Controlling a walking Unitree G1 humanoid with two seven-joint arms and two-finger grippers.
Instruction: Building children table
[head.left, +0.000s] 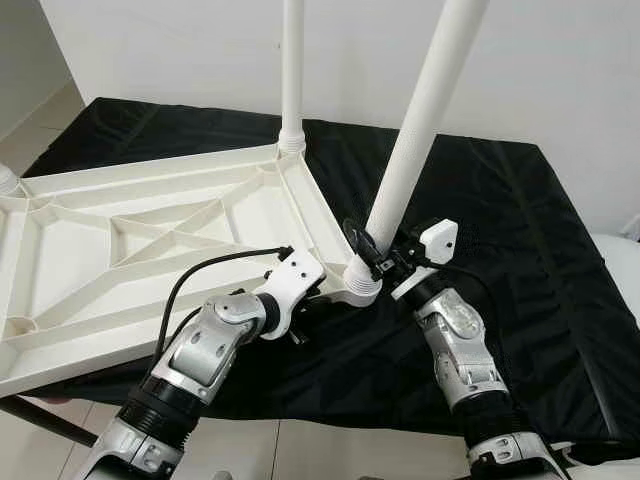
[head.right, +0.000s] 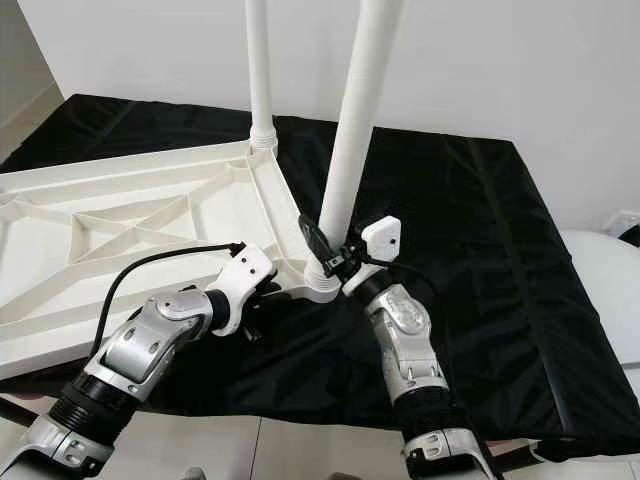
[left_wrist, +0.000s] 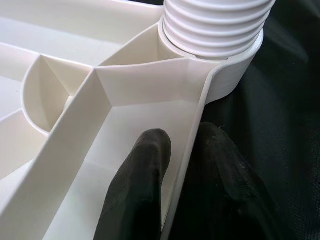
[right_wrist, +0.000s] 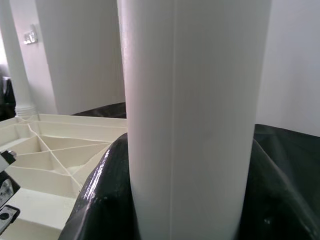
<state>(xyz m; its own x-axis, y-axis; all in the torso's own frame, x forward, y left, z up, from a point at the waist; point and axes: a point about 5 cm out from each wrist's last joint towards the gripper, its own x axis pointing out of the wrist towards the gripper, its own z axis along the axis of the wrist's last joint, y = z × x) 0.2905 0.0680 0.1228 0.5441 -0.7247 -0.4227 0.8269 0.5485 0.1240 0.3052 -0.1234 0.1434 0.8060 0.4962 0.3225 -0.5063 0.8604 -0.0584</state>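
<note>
Nearest the camera, the two silver arms reach forward over the near edge of a desk covered with a black cloth (head.left: 520, 230). On the cloth lies the white moulded plastic children's tabletop (head.left: 150, 250), upside down, its underside ribs and cross-bracing facing up; it occupies the left half of the desk and overhangs the near edge slightly.

The left gripper (head.left: 310, 305) sits at the tabletop's near right corner. In the left wrist view its two black fingers (left_wrist: 145, 170) straddle the thin outer rim wall, one inside the tray-like underside and one outside over the cloth, narrowly parted and pinching the rim just short of the round corner socket (left_wrist: 235, 70), where the ribbed threaded end of a leg enters.

The right gripper (head.left: 375, 250) is just right of that socket. Its fingers (right_wrist: 100, 200) wrap both sides of the white cylindrical plastic leg (head.left: 425, 110), clamped on it low down, close above the socket. This near leg stands in the corner socket and leans to the right towards its top.

Farther back, a second white cylindrical leg (head.left: 292, 60) stands upright in the tabletop's far right corner. Behind the desk rises a plain white wall (head.left: 560, 60); pale floor tiles (head.left: 300, 450) show at the near edge.
</note>
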